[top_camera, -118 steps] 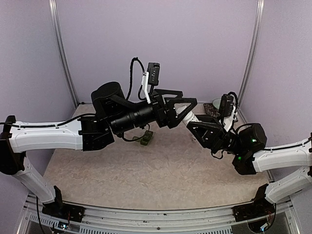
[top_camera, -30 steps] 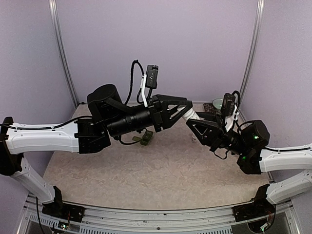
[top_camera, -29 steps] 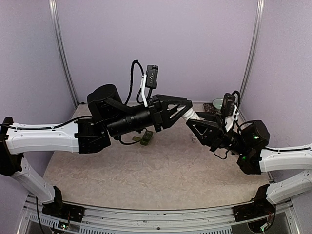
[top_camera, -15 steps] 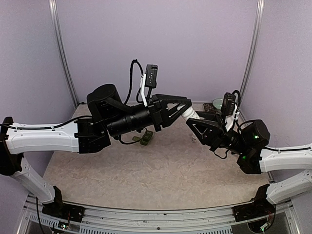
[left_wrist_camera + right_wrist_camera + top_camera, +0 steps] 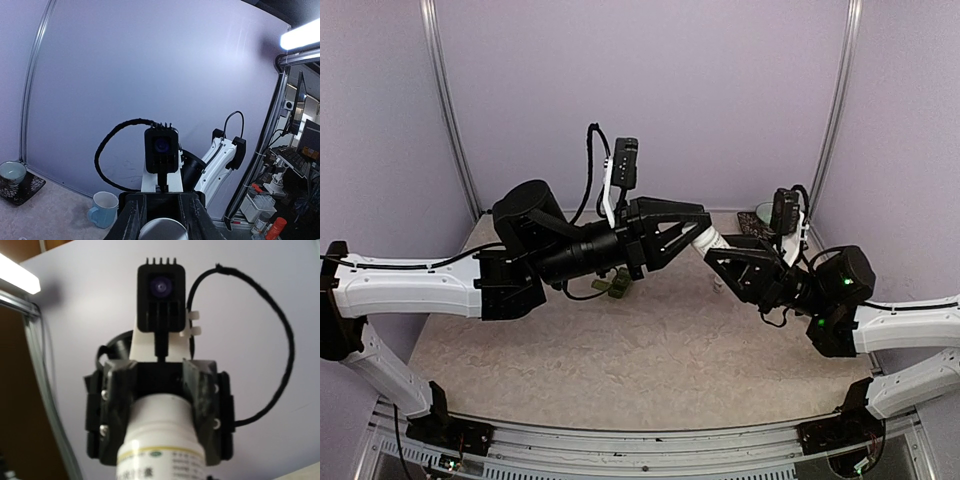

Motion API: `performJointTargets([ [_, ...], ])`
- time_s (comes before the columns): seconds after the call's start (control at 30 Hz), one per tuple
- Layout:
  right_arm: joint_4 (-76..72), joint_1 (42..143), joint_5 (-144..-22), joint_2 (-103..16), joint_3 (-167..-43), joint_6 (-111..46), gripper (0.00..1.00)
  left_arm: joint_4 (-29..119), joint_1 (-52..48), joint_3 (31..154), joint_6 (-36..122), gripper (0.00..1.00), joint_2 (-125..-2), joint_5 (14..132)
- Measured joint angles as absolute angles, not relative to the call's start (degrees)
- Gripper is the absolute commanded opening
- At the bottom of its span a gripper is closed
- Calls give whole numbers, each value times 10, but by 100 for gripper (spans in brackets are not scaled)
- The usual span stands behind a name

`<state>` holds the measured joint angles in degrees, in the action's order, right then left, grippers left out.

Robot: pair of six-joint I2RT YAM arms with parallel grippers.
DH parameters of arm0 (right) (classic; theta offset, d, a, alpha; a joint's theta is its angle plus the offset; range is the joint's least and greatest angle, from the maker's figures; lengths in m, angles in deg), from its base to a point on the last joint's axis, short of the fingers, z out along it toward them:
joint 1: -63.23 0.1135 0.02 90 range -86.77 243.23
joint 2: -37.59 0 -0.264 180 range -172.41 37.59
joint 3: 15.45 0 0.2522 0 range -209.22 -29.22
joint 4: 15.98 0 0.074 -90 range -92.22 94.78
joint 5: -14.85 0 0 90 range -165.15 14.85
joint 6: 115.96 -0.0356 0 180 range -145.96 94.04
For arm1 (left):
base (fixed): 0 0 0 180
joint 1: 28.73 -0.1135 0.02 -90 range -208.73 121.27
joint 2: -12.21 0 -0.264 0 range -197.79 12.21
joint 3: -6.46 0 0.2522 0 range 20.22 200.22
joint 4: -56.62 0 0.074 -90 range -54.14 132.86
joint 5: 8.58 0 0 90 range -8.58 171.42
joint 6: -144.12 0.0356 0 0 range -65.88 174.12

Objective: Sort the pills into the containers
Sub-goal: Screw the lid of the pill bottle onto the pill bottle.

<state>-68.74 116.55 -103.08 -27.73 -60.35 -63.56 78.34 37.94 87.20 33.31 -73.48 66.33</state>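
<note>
Closed down with the left gripper [image 5: 698,232] since a second ago, and rolled slightly at that wrist, with its camera tipped a touch leftward. Now clamped on the plain white end of the pill bottle [image 5: 162,435], likely the cap. Clenched with the right gripper [image 5: 718,258] on the labelled body of the same bottle, held slanted in mid-air between both arms. Gripped at both ends probably to hand the bottle from the right gripper to the left. Cannot read the label: a green emblem, a thin yellow band and rows of tiny print, all too small. Found the containers [image 5: 618,288] down on the table [image 5: 650,350], below and to the left of the bottle in the overhead view, well apart from it, under the left forearm. Cannot tell whether lids open or shut.
</note>
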Motion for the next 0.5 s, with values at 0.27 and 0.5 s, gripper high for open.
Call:
performJointTargets([
  [0.27, -748, 1147, -1075, -312, -604, -743, 0, 802, 377, 859, 338, 11, -735, 652],
  [0.5, -863, 1134, -1097, -379, -604, -869, 1, 808, 373, 849, 343, 9, -733, 654],
])
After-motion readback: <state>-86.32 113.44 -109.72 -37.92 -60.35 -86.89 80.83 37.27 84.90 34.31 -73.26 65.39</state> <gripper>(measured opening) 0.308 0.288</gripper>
